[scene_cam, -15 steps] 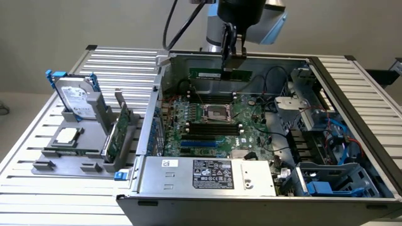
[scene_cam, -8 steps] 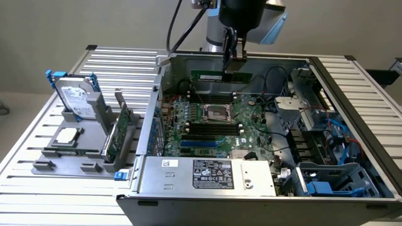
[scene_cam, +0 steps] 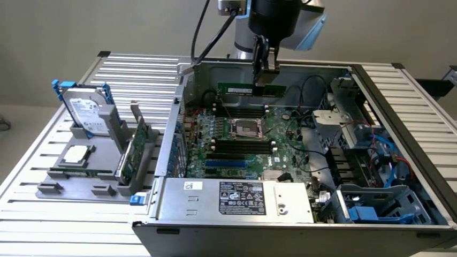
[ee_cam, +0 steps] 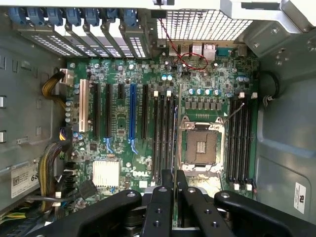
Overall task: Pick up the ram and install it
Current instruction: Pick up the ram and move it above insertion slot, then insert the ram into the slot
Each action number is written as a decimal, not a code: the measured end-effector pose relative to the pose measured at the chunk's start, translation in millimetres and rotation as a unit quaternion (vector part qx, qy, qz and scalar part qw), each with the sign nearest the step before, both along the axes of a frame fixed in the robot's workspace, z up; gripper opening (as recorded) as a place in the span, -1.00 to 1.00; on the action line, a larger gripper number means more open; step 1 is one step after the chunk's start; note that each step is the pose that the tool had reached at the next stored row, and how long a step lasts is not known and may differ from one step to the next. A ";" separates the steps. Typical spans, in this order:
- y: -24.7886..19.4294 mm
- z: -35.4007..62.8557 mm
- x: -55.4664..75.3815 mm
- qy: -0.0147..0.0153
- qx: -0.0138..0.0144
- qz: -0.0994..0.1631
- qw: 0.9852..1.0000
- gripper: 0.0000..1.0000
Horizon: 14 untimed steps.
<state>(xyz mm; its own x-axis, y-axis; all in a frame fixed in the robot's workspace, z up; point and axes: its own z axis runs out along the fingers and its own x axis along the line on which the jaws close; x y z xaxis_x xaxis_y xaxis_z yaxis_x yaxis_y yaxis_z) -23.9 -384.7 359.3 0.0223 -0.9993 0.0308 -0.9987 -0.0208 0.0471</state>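
Observation:
The ram (scene_cam: 246,88) is a long green stick hanging level inside the open computer case, above the motherboard (scene_cam: 286,142). My gripper (scene_cam: 264,80) comes down from above and is shut on the stick's upper edge, right of its middle. In the wrist view the ram (ee_cam: 174,143) shows edge-on as a thin line between the black fingers (ee_cam: 160,205), over the black memory slots (ee_cam: 163,133) beside the CPU socket (ee_cam: 201,145). A second bank of slots (ee_cam: 239,143) lies on the socket's other side.
On the exterior view's left, a grey fixture (scene_cam: 53,188) carries a silver hard drive with blue handles (scene_cam: 89,110), a taller green expansion card (scene_cam: 136,144) and a CPU chip (scene_cam: 75,155). The power supply (scene_cam: 236,198) and drive cages (scene_cam: 378,206) line the case's near side.

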 end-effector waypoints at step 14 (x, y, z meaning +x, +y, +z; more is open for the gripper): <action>-0.4 -0.3 -0.2 0.000 0.000 0.000 1.000 -0.72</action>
<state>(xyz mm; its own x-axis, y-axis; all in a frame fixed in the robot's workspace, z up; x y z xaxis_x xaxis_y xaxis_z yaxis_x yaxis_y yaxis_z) -24.1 -385.0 359.0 0.0223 -0.9993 0.0309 -0.9987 -0.0208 0.0472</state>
